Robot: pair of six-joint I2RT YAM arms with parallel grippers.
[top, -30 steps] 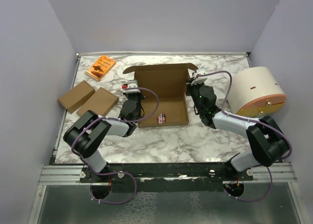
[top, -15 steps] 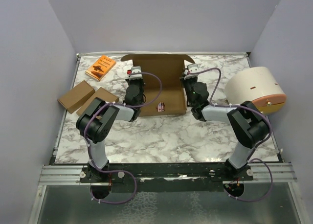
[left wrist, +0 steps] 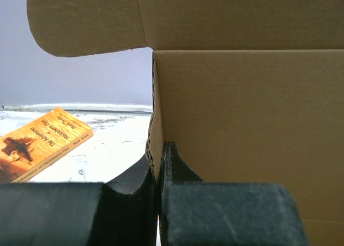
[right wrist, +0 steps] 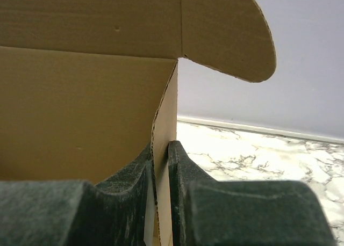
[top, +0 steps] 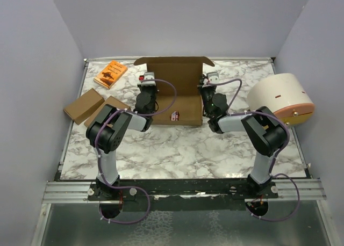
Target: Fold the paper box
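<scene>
The paper box (top: pixel 173 80) is a brown cardboard mailer standing at the back middle of the marble table, its lid raised upright with rounded ear flaps. My left gripper (top: pixel 146 85) is shut on the box's left side wall (left wrist: pixel 156 122), which is pinched between the two black fingers. My right gripper (top: pixel 208 85) has the right side wall (right wrist: pixel 166 117) between its fingers, pressed close on both sides. In the wrist views the box's inner back panel (left wrist: pixel 242 106) (right wrist: pixel 80 106) fills most of the picture.
An orange book (top: pixel 110 73) (left wrist: pixel 43 141) lies at the back left. Two flat brown boxes (top: pixel 83 105) (top: pixel 111 110) sit at the left. A large cream roll (top: pixel 280 100) stands at the right. A small pink-and-white item (top: pixel 175 116) lies inside the box near its front.
Both grippers have moved toward the back wall, carrying the box with them. The lid is still standing upright, and the box looks about the same size from above.
</scene>
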